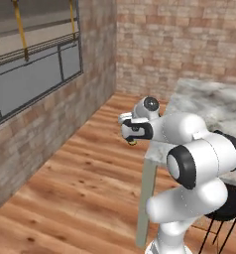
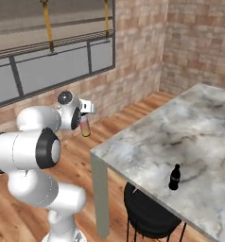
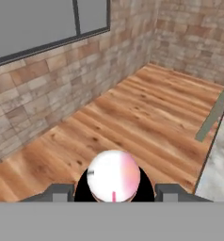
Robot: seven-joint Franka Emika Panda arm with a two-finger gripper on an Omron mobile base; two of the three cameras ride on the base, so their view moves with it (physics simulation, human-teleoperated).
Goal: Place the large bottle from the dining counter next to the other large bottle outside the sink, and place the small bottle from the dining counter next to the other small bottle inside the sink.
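Clamping partway closed around the tall slim bottle with a white cap and a white-to-pink-to-yellow body (image 2: 86,127), with the white arm's two-finger gripper (image 2: 85,119) pinching it near the top and the dark fingertips (image 3: 57,193) flanking the rounded cap in the hand view. Hanging the bottle straight down beneath the hand, roughly upright with its yellow end lowest, in open air above the plank wooden floor (image 3: 147,108). Standing clear of the grey-veined white marble dining counter (image 2: 180,127), whose near corner and pale grey-green leg (image 2: 100,198) are lying off to one side of the gripper and lower than it. Leaving the short black thin-necked bottle (image 2: 175,177) standing well away from the gripper on that marble top, above a round black stool (image 2: 147,217) tucked beneath. Facing a brick wall (image 3: 34,94) with a dark-framed window (image 2: 53,61) beyond the hand. Judging the step in hand as carrying the large bottle toward the sink. Doing it well probably meaning: gripping firmly without squeezing harder, holding the wrist level so the bottle is not swinging or slipping through the pads, travelling high enough for clearing counter edges, moving smoothly while the base is turning, then lowering beside the other large bottle outside the basin and releasing only once the base is resting flat.
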